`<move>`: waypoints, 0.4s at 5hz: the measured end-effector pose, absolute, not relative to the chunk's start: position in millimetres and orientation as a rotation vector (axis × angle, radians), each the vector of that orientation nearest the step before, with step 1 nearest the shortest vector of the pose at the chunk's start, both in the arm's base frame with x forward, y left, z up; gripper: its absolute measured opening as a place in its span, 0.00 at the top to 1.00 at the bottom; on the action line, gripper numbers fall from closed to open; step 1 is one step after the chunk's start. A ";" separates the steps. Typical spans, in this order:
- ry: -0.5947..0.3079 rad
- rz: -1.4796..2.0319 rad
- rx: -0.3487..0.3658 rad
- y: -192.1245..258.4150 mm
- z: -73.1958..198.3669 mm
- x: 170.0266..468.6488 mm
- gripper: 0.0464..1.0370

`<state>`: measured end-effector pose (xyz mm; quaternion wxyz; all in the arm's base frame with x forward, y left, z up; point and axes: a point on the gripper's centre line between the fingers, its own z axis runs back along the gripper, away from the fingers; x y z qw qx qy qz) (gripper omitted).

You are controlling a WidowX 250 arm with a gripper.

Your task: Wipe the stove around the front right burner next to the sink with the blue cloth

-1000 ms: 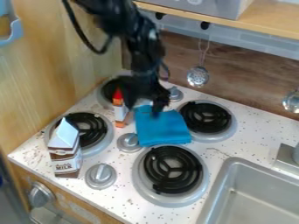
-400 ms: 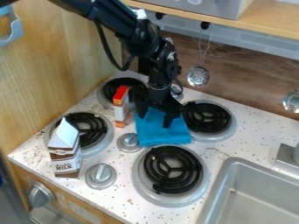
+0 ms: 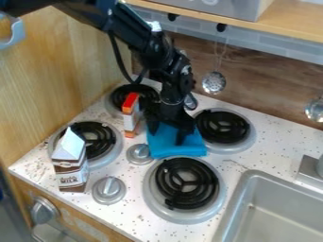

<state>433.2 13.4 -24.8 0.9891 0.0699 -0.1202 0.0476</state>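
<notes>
The black gripper [image 3: 167, 134] hangs down over the blue cloth [image 3: 176, 149], its two fingers apart, one at the cloth's left edge and the other over its right part. It covers the back of the cloth. Whether the tips touch the fabric I cannot tell. The folded cloth lies on the white stovetop between the burners. Just left of the gripper stands a small orange and white box [image 3: 131, 115]. A brown and white milk carton [image 3: 70, 163] is upright at the front left.
Four black coil burners surround the cloth area, including one in front [image 3: 187, 183] and one to the right [image 3: 223, 126]. Silver knobs [image 3: 109, 190] stick up between them. A metal sink [image 3: 277, 208] is at the lower right. Utensils, among them a slotted spoon [image 3: 214, 82], hang behind.
The gripper has come from beside the orange and white box, moving right and lower over the blue cloth. Its fingers now stand visibly apart. The cloth, box and carton have stayed in place.
</notes>
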 end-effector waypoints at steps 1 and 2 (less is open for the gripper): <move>-0.227 0.070 0.132 1.8 -30.3 431.3 0.03; -0.233 0.061 0.093 -15.9 -30.5 432.0 0.03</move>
